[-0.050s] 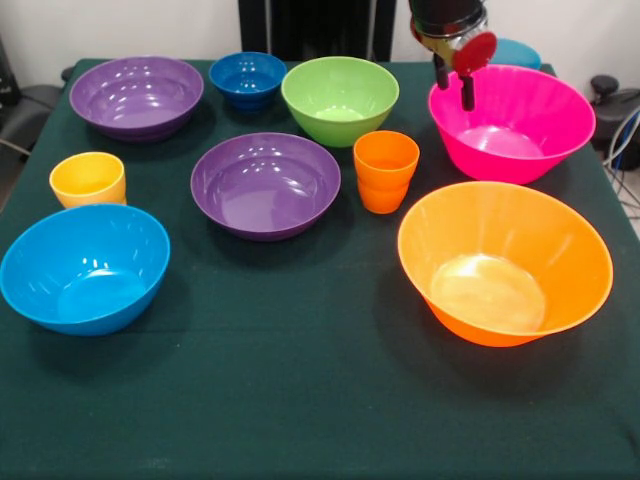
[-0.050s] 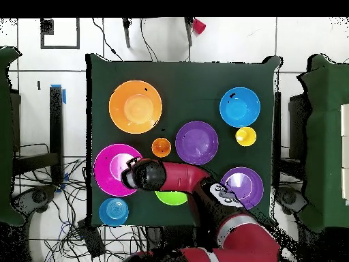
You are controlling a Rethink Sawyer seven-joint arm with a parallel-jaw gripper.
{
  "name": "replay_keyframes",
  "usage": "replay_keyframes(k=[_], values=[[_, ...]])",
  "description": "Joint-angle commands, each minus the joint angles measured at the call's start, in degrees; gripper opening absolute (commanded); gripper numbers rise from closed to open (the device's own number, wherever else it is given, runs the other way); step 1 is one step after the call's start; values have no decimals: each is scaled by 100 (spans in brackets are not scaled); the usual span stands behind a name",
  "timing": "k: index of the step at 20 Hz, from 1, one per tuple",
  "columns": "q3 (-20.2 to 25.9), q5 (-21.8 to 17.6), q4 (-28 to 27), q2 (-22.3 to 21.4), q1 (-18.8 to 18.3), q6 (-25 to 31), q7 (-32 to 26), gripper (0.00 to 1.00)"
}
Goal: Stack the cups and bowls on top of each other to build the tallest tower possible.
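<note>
A: What is showing of the arm (image 2: 204,198) from overhead?
B: Glossy red shells are covering the links, with black rounded joints between them and a pale grey patch sitting on one joint.
A: And the gripper (image 1: 453,88)?
B: It is showing a black body, two slim dark fingers (image 1: 467,92) and a round red disc beside them

2 cups (image 1: 386,170) stand apart among 8 unstacked bowls (image 1: 266,184).

bowls (image 1: 266,185): two purple, light blue, dark blue, green, teal, pink, orange
cups (image 1: 385,170): orange, yellow
table (image 1: 320,400): dark green
arm (image 2: 184,176): red, black
</note>
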Motion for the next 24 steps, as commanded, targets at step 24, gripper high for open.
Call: replay_keyframes(k=[24], values=[[574,-262,-449,-55,-184,947,-742,100]])
